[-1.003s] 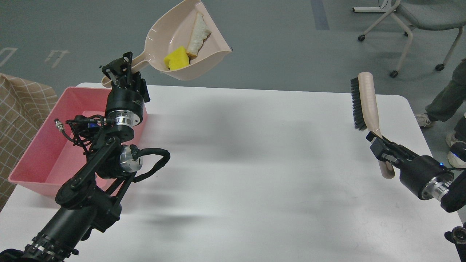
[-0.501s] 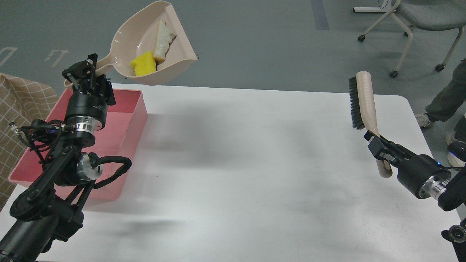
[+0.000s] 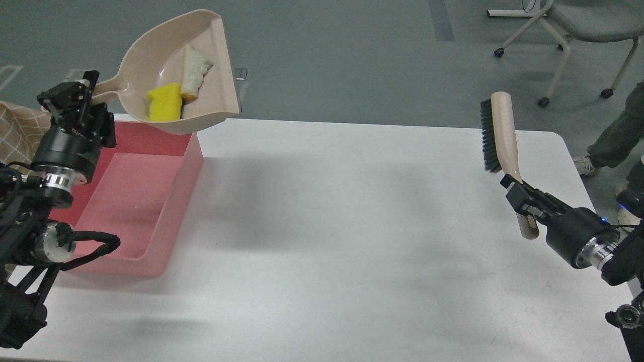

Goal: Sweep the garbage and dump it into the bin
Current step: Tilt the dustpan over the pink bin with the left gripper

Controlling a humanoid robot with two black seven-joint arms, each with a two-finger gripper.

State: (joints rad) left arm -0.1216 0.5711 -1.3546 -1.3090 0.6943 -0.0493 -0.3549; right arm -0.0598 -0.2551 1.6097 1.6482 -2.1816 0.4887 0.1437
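My left gripper (image 3: 80,98) is shut on the handle of a beige dustpan (image 3: 151,55), held in the air above the far right corner of the pink bin (image 3: 166,201). The yellow sponge block (image 3: 164,103) and the white bread slice (image 3: 193,73) lie inside the pan. The bin stands at the table's left side and its inside shows nothing. My right gripper (image 3: 520,196) is shut on the handle of a beige brush with black bristles (image 3: 495,133), held upright over the table's right side.
The white table (image 3: 342,226) spreads between the arms. A checked cloth (image 3: 22,128) lies left of the bin. An office chair (image 3: 573,35) and a person's legs and shoes (image 3: 611,146) stand beyond the table's right side.
My left arm has carried the dustpan with both pieces to the left, from over the table's back edge to above the bin's far corner. The brush has shifted slightly.
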